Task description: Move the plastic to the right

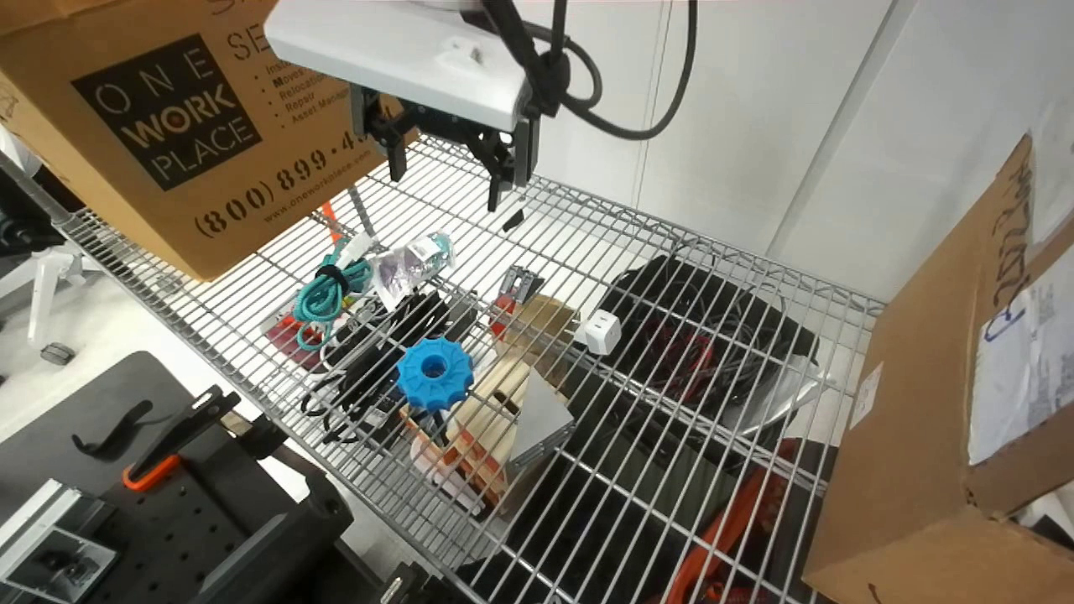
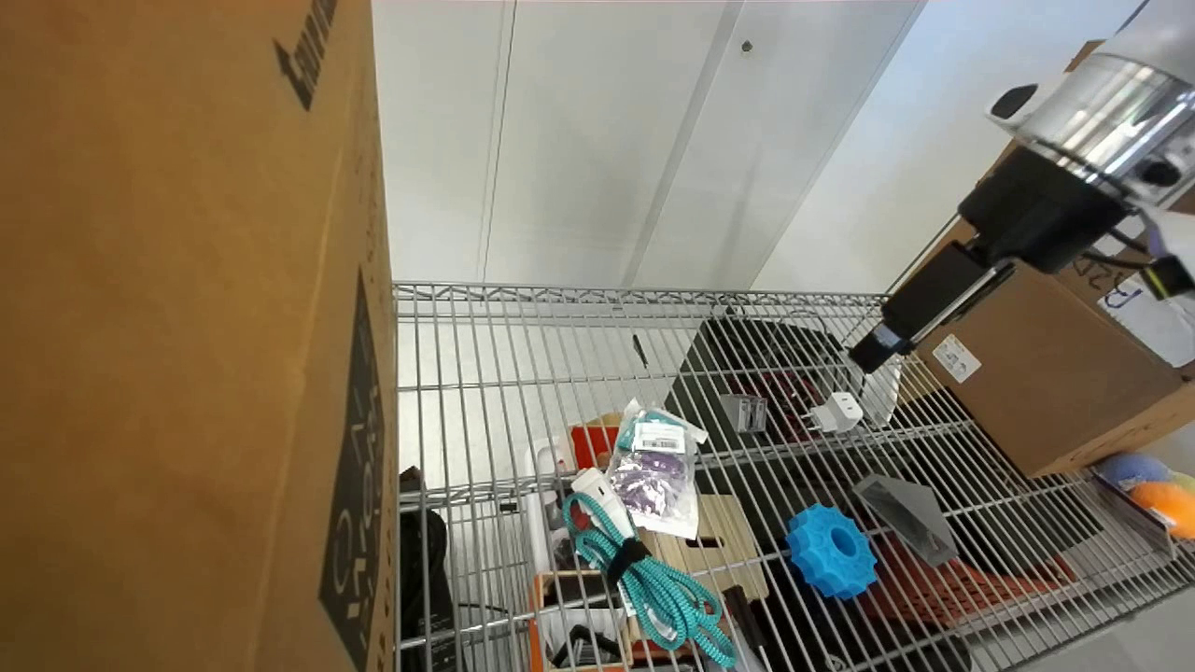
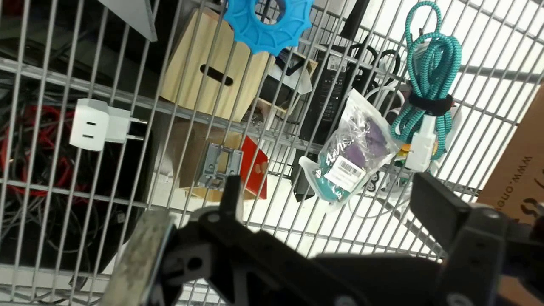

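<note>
A clear plastic bag (image 1: 411,267) with purple and teal contents and a white barcode label lies on the wire shelf (image 1: 671,524). It also shows in an exterior view (image 2: 656,476), partly close to the teal cord, and in the wrist view (image 3: 355,151). My gripper (image 1: 447,183) is open and empty above the shelf, toward the back wall and apart from the bag. In an exterior view the gripper (image 2: 878,350) appears edge-on. In the wrist view the gripper (image 3: 330,195) has its fingers wide apart, with the bag beyond and between them.
A teal cord bundle (image 1: 327,289), blue ridged wheel (image 1: 435,374), white plug adapter (image 1: 601,332), small metal piece (image 1: 522,283) and grey bracket (image 1: 541,415) lie on the shelf. Cardboard boxes stand at either end (image 1: 180,134), (image 1: 923,394). Various items show beneath the shelf wires.
</note>
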